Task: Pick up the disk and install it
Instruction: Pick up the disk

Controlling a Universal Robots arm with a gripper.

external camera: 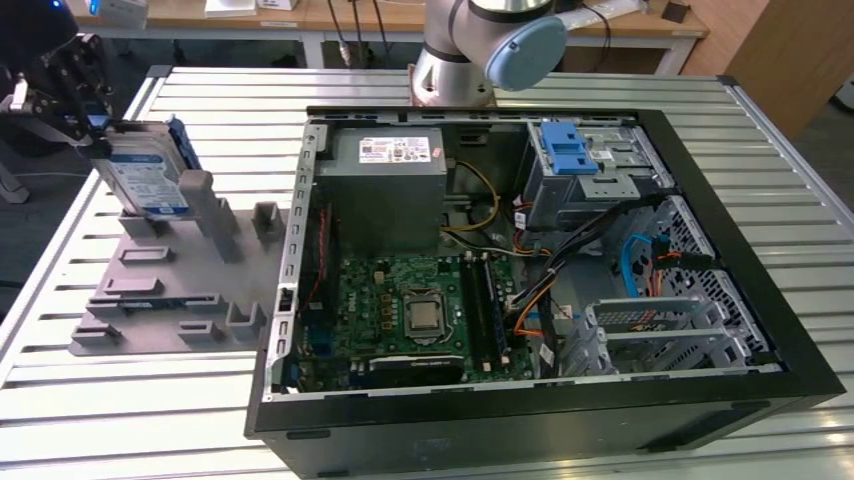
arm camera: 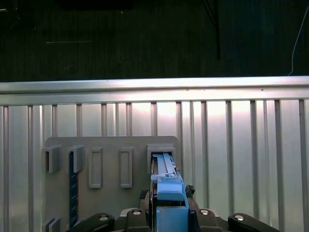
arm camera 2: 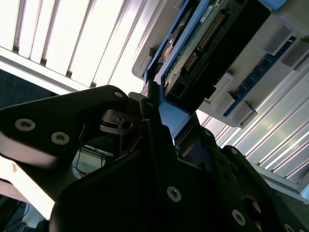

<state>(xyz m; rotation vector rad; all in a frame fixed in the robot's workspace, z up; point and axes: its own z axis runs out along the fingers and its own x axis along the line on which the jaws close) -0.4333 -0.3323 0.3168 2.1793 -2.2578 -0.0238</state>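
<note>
Gripper (external camera: 91, 128) is clamping the disk (external camera: 144, 172) by its upper end, its dark fingers (arm camera 2: 152, 130) pressing either side of the blue rail in the second wrist view. The disk is standing on edge in the far slot of a grey rack (external camera: 147, 300), to the exterior view's left of the open computer case (external camera: 534, 425). Whether it is resting in the slot or hanging just clear of it cannot be told.

The drive is looking like a stiff, dense slab, heavy for its size, with smooth metal faces likely to slip under a light pinch. Its circuit board and connector pins are lying exposed on one face, and the works inside will probably not forgive a knock. The blue plastic rails along its thin edges are therefore looking like the safest place to grip, as the gripper is doing.

Rack and computer case are sitting on a slatted aluminium table (external camera: 134, 420), the rack just beside the case's wall on the exterior view's left. The arm's base (external camera: 454, 60) is rising behind the case, at its far side. Beyond the case, wooden desks (external camera: 187, 18) are lining the room, and dark floor (external camera: 34, 230) is showing past the table edge on the rack's side of the case.
</note>
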